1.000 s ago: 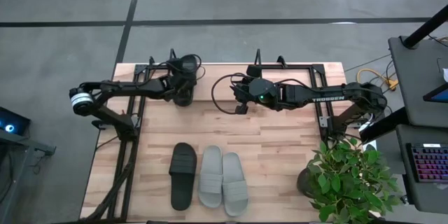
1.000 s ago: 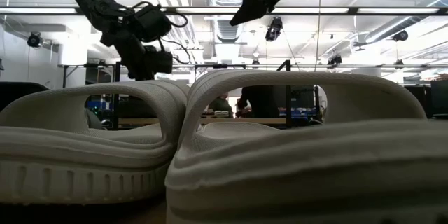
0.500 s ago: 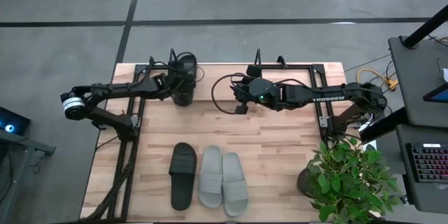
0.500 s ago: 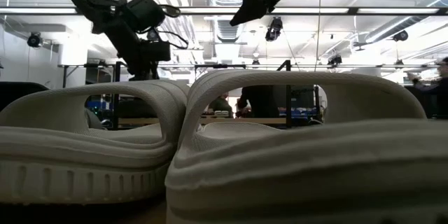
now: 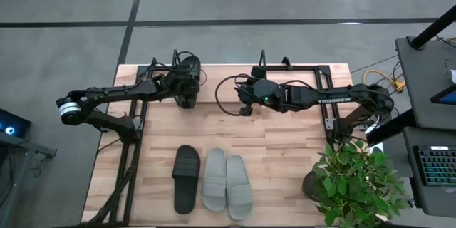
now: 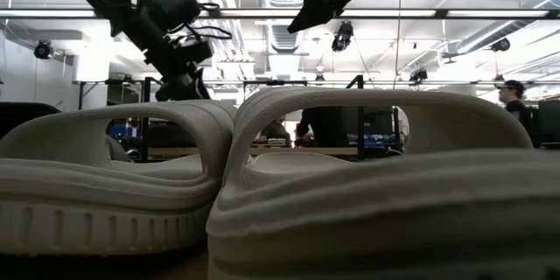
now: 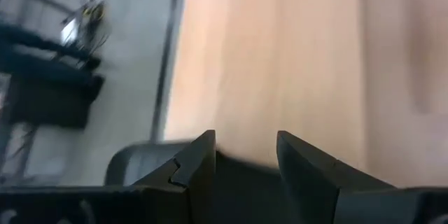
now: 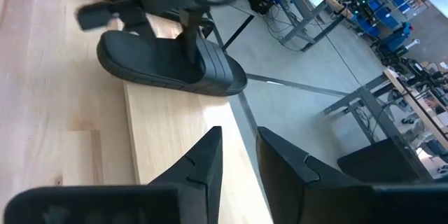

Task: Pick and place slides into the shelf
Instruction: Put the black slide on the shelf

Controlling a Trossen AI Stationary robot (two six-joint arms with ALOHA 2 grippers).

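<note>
Black slide lies on the shelf at the table's far left edge, the left gripper part open at it. Right gripper hovers mid-table, fingers slightly parted, empty. Three slides lie near the front edge.

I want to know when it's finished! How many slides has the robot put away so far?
One looks put away so far. The left gripper's fingers are at one black slide at the back of the table, on the shelf. The right gripper waits empty nearby. Left to do: the other black slide, one grey slide and the second grey slide at the front.
</note>
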